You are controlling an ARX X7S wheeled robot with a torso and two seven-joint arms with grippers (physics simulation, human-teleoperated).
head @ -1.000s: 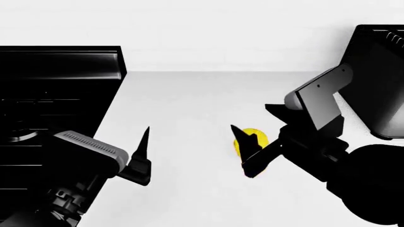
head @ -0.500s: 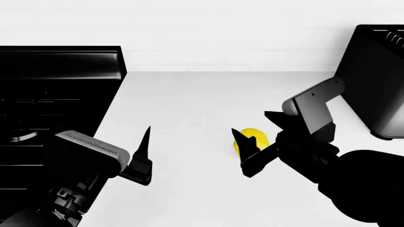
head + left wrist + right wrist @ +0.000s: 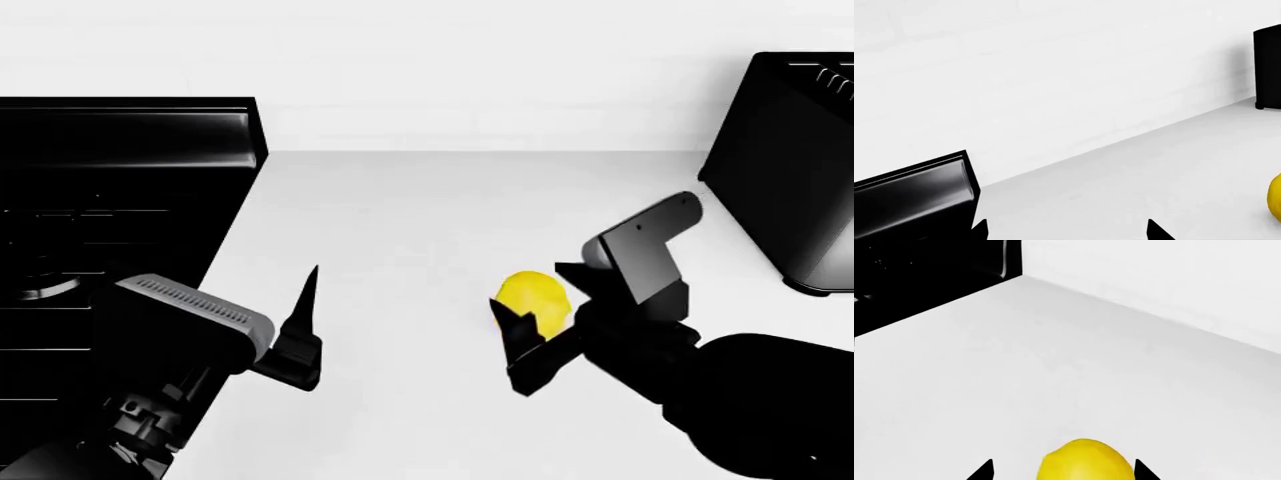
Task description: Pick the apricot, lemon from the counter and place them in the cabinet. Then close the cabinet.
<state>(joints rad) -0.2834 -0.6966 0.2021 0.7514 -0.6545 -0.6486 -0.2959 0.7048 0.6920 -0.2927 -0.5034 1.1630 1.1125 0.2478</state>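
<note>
The lemon (image 3: 535, 295) lies on the white counter (image 3: 400, 220), bright yellow and oval. My right gripper (image 3: 537, 308) is open, with the lemon between its two black fingertips. In the right wrist view the lemon (image 3: 1085, 461) sits between the tips with a gap on the left side only, and the gripper (image 3: 1063, 471) does not touch it. My left gripper (image 3: 302, 315) is open and empty above the counter beside the stove; its tips show wide apart in the left wrist view (image 3: 1067, 232). The lemon also shows at the edge of that view (image 3: 1275, 198). The apricot and the cabinet are out of view.
A black stove top (image 3: 120, 200) fills the left side and also shows in the left wrist view (image 3: 914, 200). A tall black appliance (image 3: 787, 170) stands at the back right of the counter. A white wall (image 3: 427, 70) runs behind.
My right arm has dropped lower and drawn nearer in the head view, so more of the lemon shows past its fingers. The lemon and the left arm have not moved.
</note>
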